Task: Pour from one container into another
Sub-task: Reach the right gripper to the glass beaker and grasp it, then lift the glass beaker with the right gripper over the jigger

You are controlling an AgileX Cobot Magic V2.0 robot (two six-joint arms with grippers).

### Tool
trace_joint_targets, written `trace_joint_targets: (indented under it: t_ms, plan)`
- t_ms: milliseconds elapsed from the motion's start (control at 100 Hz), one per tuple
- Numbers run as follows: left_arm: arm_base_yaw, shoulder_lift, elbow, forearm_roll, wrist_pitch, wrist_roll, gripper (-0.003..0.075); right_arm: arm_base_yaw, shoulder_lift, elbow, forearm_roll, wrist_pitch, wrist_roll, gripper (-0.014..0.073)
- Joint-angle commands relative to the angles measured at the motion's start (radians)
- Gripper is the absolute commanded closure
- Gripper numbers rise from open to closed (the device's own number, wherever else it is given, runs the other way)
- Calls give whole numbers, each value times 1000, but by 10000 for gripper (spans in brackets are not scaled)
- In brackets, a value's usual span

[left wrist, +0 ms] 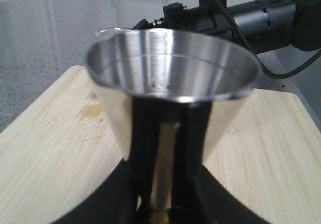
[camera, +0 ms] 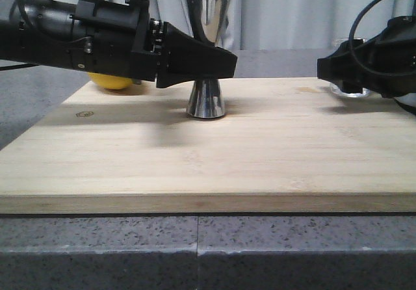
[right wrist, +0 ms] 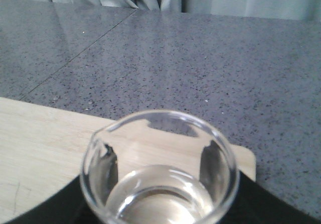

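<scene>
Beaker (right wrist: 159,184) at the board's (camera: 208,166) right far edge, liquid inside, held in the right pincer (camera: 348,75); jigger (camera: 207,56) upright mid-board, waist clamped by the left pincer (camera: 218,65) — both grasped, pour not begun; next: lift, carry over the jigger's mouth, tilt slowly.

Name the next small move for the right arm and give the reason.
Probably lift the glass beaker straight off the wooden board, keeping it level. The right end effector appears closed around it, it holds liquid, and its base sits on the board's far right. The steel jigger stands upright mid-board, held at the waist by the left end effector.
</scene>
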Motion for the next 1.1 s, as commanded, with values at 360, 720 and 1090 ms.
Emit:
trace_joint_targets:
  t_ms: [360, 720, 1090]
  plan:
    - [-8, -45, -28, -77, 108, 1, 650, -6, -44, -27, -30, -85, -3, 325]
    - [-8, -45, -28, -77, 108, 1, 650, -6, -204, -71, -191, 160, 8, 325]
    - [-8, -45, -28, -77, 108, 1, 650, -4, -279, -219, -712, 304, 482, 324]
